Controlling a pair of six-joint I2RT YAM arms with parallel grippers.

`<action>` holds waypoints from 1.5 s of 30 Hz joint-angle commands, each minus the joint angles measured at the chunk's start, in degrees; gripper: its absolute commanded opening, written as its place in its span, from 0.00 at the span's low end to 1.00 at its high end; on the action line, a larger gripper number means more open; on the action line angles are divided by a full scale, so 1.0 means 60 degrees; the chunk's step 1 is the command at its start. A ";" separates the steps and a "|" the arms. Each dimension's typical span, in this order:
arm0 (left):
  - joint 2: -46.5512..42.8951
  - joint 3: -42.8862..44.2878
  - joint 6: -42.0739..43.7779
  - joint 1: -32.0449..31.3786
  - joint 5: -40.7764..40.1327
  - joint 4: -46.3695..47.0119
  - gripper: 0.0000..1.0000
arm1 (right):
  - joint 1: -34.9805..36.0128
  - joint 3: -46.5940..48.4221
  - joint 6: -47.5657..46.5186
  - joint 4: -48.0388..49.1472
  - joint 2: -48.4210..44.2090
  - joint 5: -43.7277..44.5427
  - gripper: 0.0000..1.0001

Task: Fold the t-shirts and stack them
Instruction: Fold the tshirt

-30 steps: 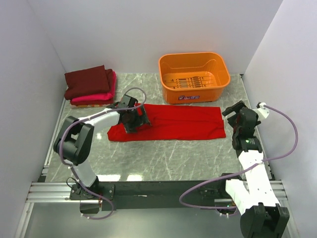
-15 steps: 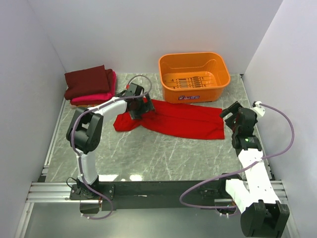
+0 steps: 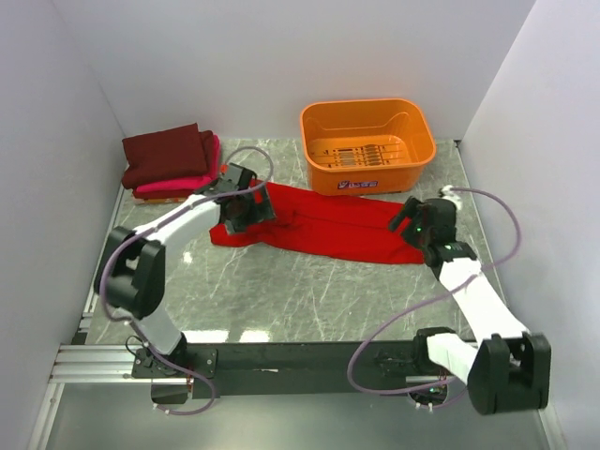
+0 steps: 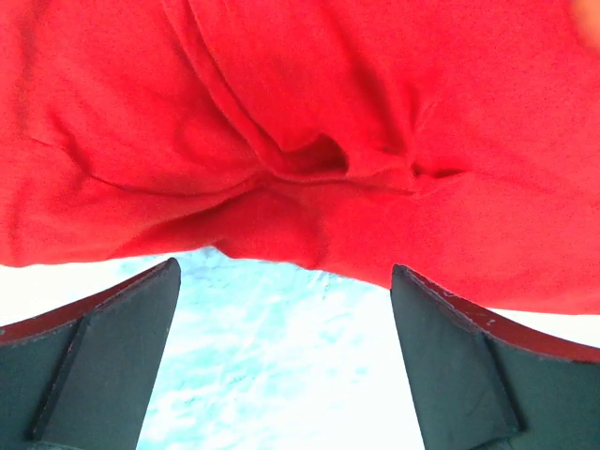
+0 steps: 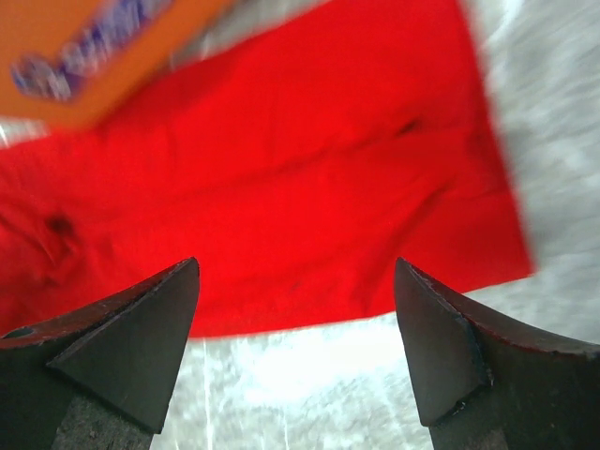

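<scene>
The red t-shirt [image 3: 328, 230] lay as a long strip running left to right, with the left gripper [image 4: 283, 272] at its left end and the right gripper [image 5: 295, 267] at its right, both spread wide and holding nothing. The orange basket [image 3: 367, 112] stood just behind it; the folded maroon t-shirt [image 3: 167, 152] lay on the pink t-shirt [image 3: 183, 183] at far left, nearer the left arm

On the table [image 3: 281, 291], 1 spread t-shirt [image 3: 328, 230] lies mid-way, the basket [image 3: 361, 178] just behind it, the folded t-shirts [image 3: 169, 161] stacked far left.
</scene>
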 commanded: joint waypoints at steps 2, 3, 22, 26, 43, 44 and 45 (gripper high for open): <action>-0.0459 -0.0376 0.0121 0.0598 0.0092 0.0927 0.99 | 0.0648 0.0575 0.0030 0.0231 0.1004 -0.0354 0.90; -0.0328 -0.0392 0.0106 0.0758 0.0513 0.1118 0.99 | 0.0692 0.0693 0.0060 0.0173 0.1542 -0.0339 0.90; -0.1244 -0.3465 -0.0742 0.1858 0.0180 0.1018 0.99 | 0.0693 0.0519 0.0045 -0.2141 0.3775 -0.0559 0.90; -0.2360 -0.4053 -0.0904 0.1902 -0.0434 0.0520 0.99 | 0.0707 -0.0051 0.0220 -0.2754 0.3016 -0.0443 0.90; -0.3040 -0.2474 -0.1328 0.0029 0.0166 0.0167 0.99 | 0.0854 0.0211 -0.0365 -0.2537 0.0098 -0.1205 0.90; -0.2833 -0.2370 -0.1387 -0.0089 0.0180 0.0153 0.99 | 0.0854 0.0196 -0.0350 -0.2581 0.0083 -0.1160 0.90; -0.2614 -0.2268 -0.1460 -0.0206 -0.0124 0.0081 0.99 | 0.0854 0.0196 -0.0350 -0.2610 0.0083 -0.1102 0.90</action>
